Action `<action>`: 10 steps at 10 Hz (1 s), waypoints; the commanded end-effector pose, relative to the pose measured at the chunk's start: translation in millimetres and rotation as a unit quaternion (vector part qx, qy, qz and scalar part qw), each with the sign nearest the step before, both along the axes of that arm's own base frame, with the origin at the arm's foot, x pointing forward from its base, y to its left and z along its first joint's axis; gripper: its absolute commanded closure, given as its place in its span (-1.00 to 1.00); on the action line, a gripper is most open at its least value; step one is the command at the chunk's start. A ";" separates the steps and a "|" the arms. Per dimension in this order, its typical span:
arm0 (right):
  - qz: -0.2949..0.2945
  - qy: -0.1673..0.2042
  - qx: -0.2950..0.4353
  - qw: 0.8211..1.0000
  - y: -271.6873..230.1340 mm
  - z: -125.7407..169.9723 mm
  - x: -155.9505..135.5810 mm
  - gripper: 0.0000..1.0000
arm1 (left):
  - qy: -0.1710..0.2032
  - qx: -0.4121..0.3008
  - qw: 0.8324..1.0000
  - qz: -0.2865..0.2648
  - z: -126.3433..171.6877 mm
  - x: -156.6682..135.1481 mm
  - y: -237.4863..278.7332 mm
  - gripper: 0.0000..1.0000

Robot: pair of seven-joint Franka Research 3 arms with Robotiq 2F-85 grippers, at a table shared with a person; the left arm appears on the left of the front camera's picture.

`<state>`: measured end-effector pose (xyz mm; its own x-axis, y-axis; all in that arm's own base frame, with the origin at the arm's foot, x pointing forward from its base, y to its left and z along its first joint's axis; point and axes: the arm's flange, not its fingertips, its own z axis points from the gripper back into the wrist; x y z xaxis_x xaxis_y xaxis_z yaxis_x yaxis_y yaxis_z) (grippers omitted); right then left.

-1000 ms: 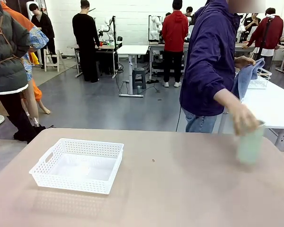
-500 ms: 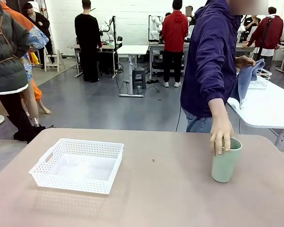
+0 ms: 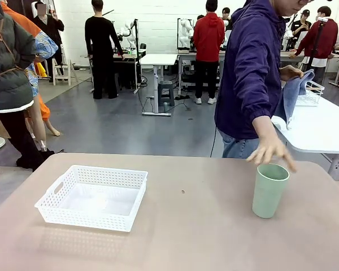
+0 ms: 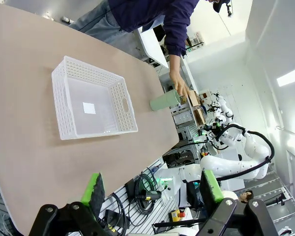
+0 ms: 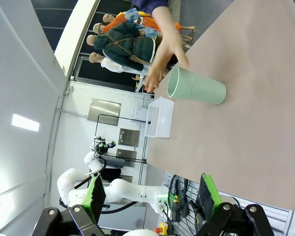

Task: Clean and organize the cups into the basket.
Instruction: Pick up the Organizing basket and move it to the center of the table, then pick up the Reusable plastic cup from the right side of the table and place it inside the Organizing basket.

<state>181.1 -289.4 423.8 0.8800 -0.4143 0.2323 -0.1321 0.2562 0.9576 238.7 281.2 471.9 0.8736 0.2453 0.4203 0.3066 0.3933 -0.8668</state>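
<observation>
A pale mint green cup (image 3: 269, 189) stands upright on the tan table at the right; it also appears as the cup (image 4: 164, 100) in the left wrist view and the cup (image 5: 195, 88) in the right wrist view. The person's hand (image 3: 269, 149) hovers just above its rim, not gripping it. The white lattice basket (image 3: 56, 210) sits at the left with nothing in it, seen too as the basket (image 4: 59, 111) and, far off, the basket (image 5: 159, 117). My left gripper (image 4: 151, 189) is open, high above the table. My right gripper (image 5: 151, 191) is open too, away from the cup.
The person in a purple jacket (image 3: 251, 68) stands at the table's far right side, holding a blue cloth (image 3: 294, 93) in the other hand. A white table (image 3: 322, 127) with a wire basket (image 3: 312, 95) stands behind on the right. Bare tabletop lies between basket and cup.
The person carried the green cup in from the right, set it down on the table and let go; the hand has lifted off the rim.
</observation>
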 end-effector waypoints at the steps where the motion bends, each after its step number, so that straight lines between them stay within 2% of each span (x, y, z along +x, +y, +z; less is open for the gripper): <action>1: 0.003 -0.002 0.003 1.000 0.3 -0.6 0.7 -1.00 | -0.010 -0.004 1.000 -0.002 0.1 -0.2 1.8 -1.00; 3: 0.000 0.000 0.000 1.000 0.0 0.0 0.0 -1.00 | 0.000 0.000 1.000 0.000 0.0 0.0 0.0 -1.00; 4: 0.072 -0.096 -0.062 0.991 13.1 3.1 -5.1 -1.00 | -0.033 0.053 0.998 -0.023 11.0 -1.4 -6.6 -1.00; 5: 0.114 -0.163 -0.083 0.976 40.0 9.1 2.2 -1.00 | -0.015 0.083 0.994 -0.069 33.8 -1.3 -24.3 -1.00; 6: 0.137 -0.233 -0.116 0.956 66.8 10.2 11.1 -1.00 | -0.017 0.134 0.985 -0.106 53.8 -2.1 -46.8 -1.00; 7: 0.166 -0.290 -0.160 0.929 90.9 7.3 20.6 -1.00 | -0.021 0.214 0.967 -0.138 70.1 -4.3 -72.2 -1.00; 8: 0.202 -0.329 -0.189 0.903 110.0 1.4 31.3 -1.00 | -0.022 0.291 0.943 -0.159 82.7 -1.9 -97.4 -1.00; 9: 0.229 -0.352 -0.215 0.881 126.9 -9.6 42.9 -1.00 | 0.003 0.356 0.918 -0.175 93.1 5.4 -123.4 -1.00; 10: 0.226 -0.370 -0.250 0.866 137.5 -22.7 53.1 -1.00 | 0.022 0.383 0.905 -0.183 96.0 11.5 -146.1 -1.00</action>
